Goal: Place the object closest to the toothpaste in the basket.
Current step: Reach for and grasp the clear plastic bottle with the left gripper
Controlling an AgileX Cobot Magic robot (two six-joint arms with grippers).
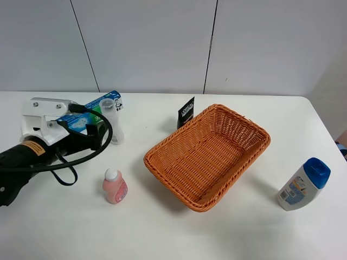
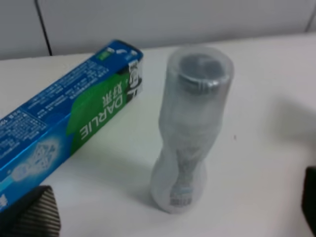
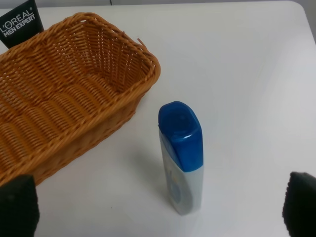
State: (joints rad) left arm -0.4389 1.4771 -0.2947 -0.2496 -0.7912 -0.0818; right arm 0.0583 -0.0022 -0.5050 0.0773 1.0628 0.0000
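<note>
The clear bottle (image 2: 190, 133) stood upright, long axis vertical, just ahead of the left claw (image 1: 93, 134) and beside the toothpaste box (image 2: 64, 118). The claw gaped wide and empty, the bottle centred ahead of its opening. The left arm was by far the nearer.

Bright, even light, soft shadows on the white surface (image 1: 233, 233). Left wrist view's kinda blurry, and the clear bottle (image 2: 191, 128) just ahead of the left gripper (image 2: 170, 208) looks smeary. Right wrist's sharper.
</note>
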